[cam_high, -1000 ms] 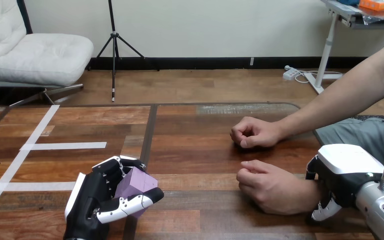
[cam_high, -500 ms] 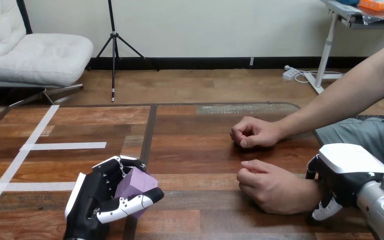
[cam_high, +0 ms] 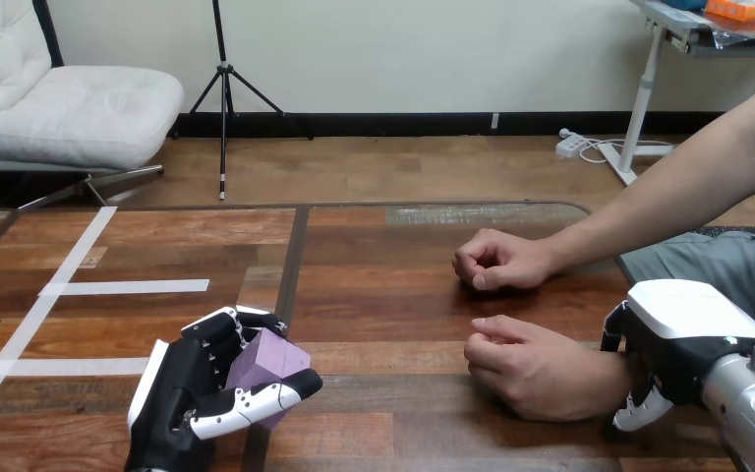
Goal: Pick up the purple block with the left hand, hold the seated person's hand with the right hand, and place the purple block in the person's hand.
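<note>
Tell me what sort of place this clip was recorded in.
Likely an indoor test station for robot-to-person handovers: a wooden table marked with white tape, the person's nearer hand resting on it, and the robot's left hand gripping a purple block.

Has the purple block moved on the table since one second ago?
No. The purple block stays in the left hand, at the same spot beside the table's dark seam.
</note>
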Tool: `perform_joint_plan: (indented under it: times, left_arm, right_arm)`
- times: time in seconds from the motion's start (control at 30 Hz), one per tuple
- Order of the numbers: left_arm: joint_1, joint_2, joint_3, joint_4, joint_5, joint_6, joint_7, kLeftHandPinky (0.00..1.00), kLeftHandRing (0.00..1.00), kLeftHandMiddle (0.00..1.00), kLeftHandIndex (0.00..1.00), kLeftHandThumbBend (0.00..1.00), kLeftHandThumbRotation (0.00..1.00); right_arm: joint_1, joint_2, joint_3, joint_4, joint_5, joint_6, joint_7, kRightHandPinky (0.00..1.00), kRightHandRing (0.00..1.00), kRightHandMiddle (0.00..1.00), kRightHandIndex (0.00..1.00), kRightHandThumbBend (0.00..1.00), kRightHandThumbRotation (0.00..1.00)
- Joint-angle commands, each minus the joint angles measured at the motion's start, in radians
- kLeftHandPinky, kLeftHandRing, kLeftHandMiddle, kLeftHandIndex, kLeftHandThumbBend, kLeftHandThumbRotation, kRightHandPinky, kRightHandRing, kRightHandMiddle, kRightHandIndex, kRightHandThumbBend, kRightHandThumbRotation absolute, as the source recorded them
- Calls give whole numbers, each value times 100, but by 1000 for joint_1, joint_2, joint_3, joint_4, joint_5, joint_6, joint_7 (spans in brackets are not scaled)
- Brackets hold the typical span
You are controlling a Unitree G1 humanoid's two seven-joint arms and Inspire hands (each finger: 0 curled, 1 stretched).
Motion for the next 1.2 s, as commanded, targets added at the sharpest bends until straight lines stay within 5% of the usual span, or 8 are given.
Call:
perform_joint_plan:
  times: [0.0,0.67,0.97,1.17]
  left_arm:
    - [-59,1,6,-35,-4,-24,-6,33,39,46,48,93,11]
    - [-53,3,6,-50,-4,-11,-3,33,39,46,47,93,11]
    - [-51,5,6,-50,-1,-17,-3,33,39,46,47,93,12]
    - [-47,5,5,-55,0,-11,-1,33,39,46,47,93,12]
  right_arm:
    - [-23,-23,-10,-34,-6,11,-9,38,46,52,54,77,0]
    - [-32,-27,37,-5,-83,48,58,31,40,49,61,76,0]
    - [-11,-26,50,22,-90,40,47,36,48,56,65,72,0]
    - [-9,-34,63,37,-90,32,58,48,59,65,68,73,0]
